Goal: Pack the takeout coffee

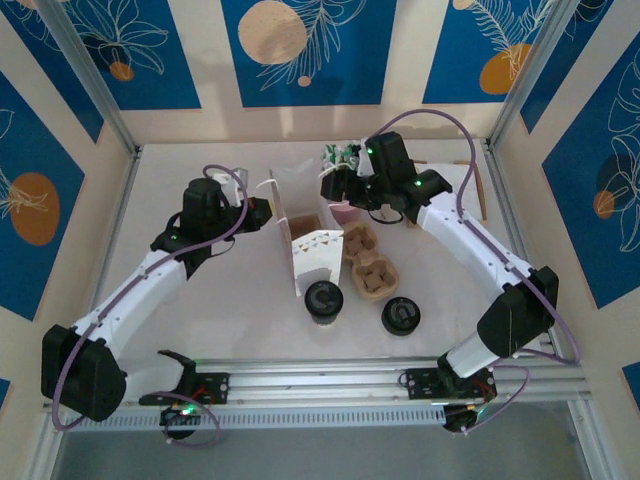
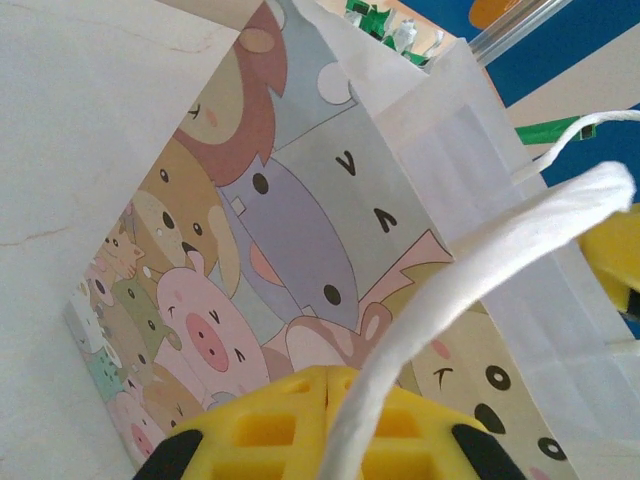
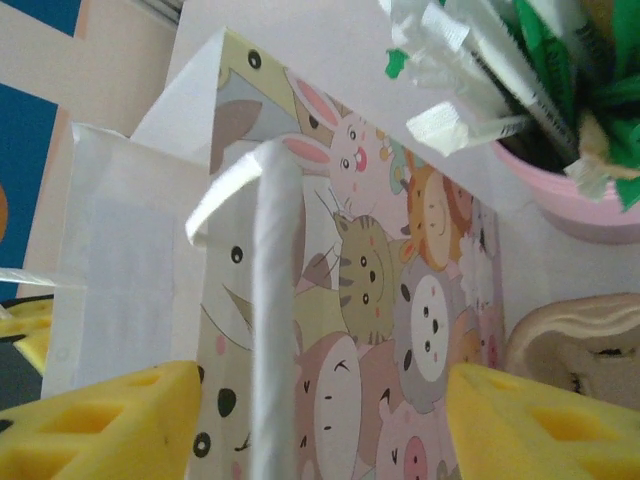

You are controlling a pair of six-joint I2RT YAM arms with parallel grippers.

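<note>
The takeout coffee (image 1: 323,300), a small paper cup with a black sip lid, stands on the table in front of the bag. The cartoon-animal paper bag (image 1: 300,240) stands open mid-table. My left gripper (image 1: 255,210) is at its left side. In the left wrist view, the yellow fingers (image 2: 326,385) are shut, and the white bag handle (image 2: 470,270) runs out from them. My right gripper (image 1: 335,187) hovers open at the bag's right side. The other white handle (image 3: 275,300) stands between its spread fingers (image 3: 322,400), untouched. Neither gripper is near the coffee.
A brown pulp cup carrier (image 1: 368,262) lies right of the bag. A low black lid stack (image 1: 400,316) sits near the front. A pink cup (image 3: 570,190) of green-and-white packets stands at the bag's right side, toward the back, close to my right gripper.
</note>
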